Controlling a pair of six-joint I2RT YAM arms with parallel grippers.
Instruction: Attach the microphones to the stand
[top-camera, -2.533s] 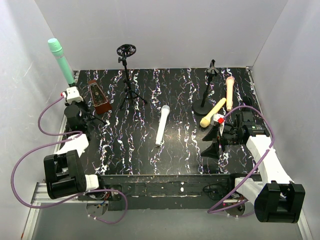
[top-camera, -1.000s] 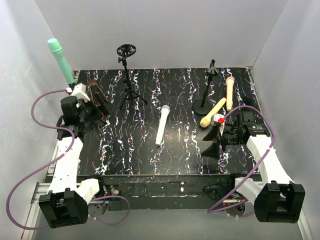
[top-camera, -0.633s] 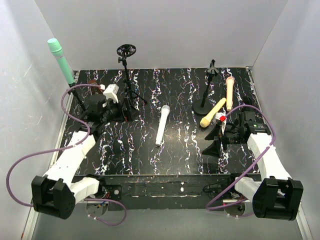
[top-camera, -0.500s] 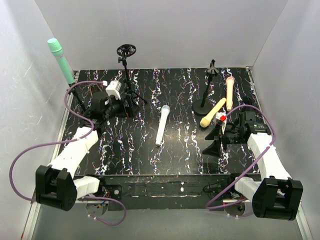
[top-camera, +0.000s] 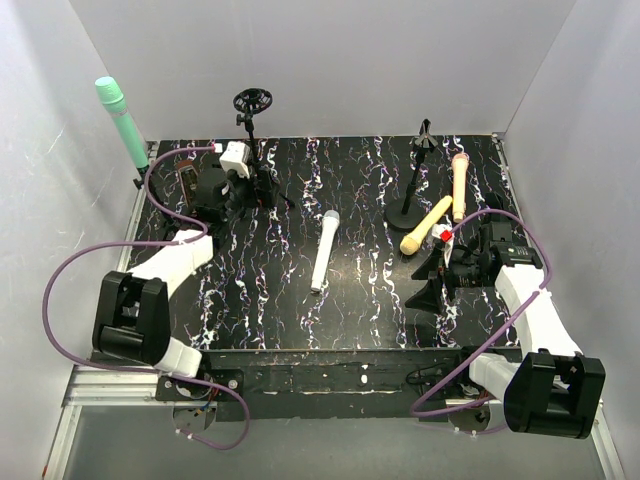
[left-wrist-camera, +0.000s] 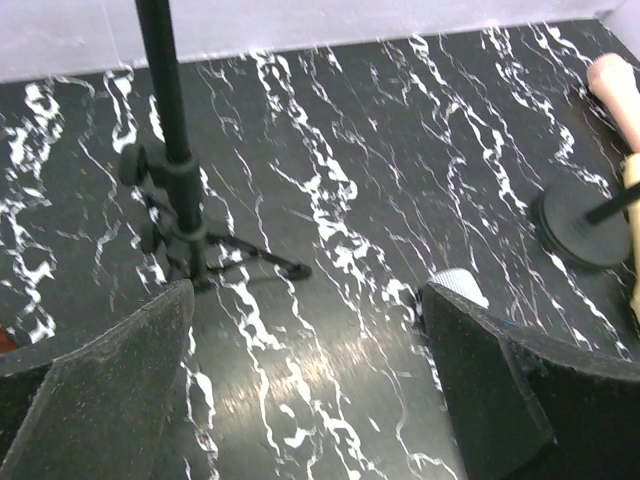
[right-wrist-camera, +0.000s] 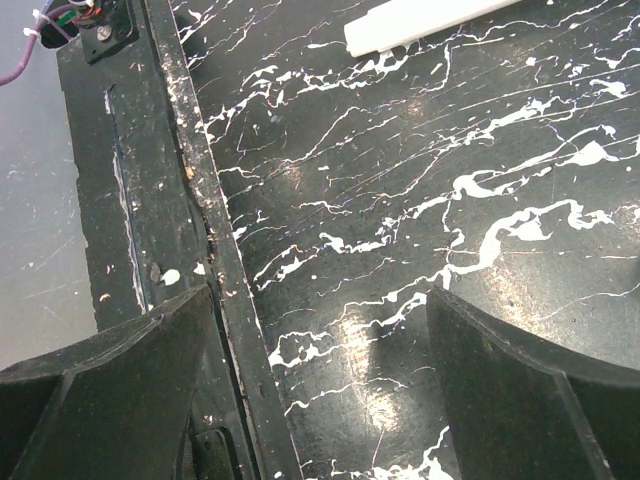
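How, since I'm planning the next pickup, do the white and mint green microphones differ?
Pose: the white microphone lies flat; the mint green microphone stands nearly upright, head up. Place: the white one is in the middle of the table; the green one is at its far left corner. Both are stick-shaped with rounded heads; neither is held.

top camera looks down from behind; close wrist cameras share its table (top-camera: 360, 295).
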